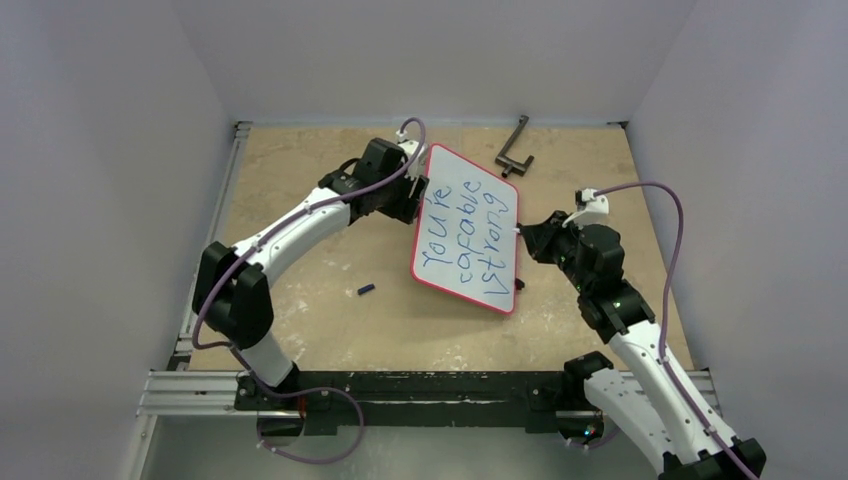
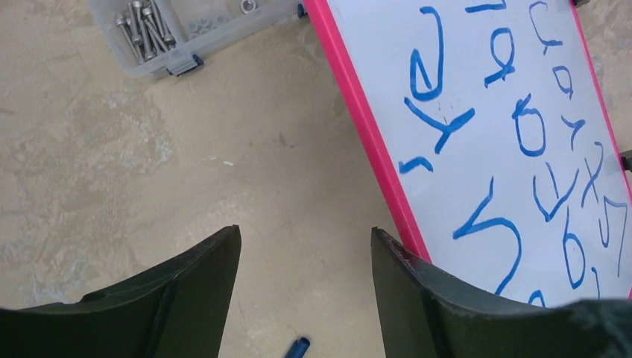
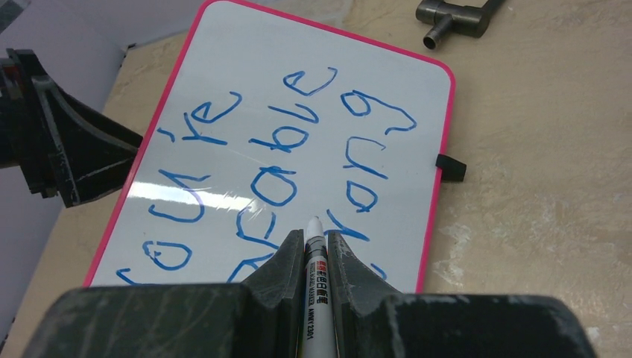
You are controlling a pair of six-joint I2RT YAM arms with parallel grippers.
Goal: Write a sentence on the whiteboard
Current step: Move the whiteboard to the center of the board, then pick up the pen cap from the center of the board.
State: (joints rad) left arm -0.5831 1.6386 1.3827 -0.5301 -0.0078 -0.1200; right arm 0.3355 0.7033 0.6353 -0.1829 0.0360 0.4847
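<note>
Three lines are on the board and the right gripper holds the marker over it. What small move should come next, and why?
Probably lift the right gripper back, taking the marker tip clear of the whiteboard. The sentence already fills the board in three lines, and the tip sits at the board's right edge, beside the writing, so lingering there risks a smear.

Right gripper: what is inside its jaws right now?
The right gripper is shut on a white marker, its tip poking out over the whiteboard. The fingers cover the barrel's sides; its rear end is out of view.
</note>
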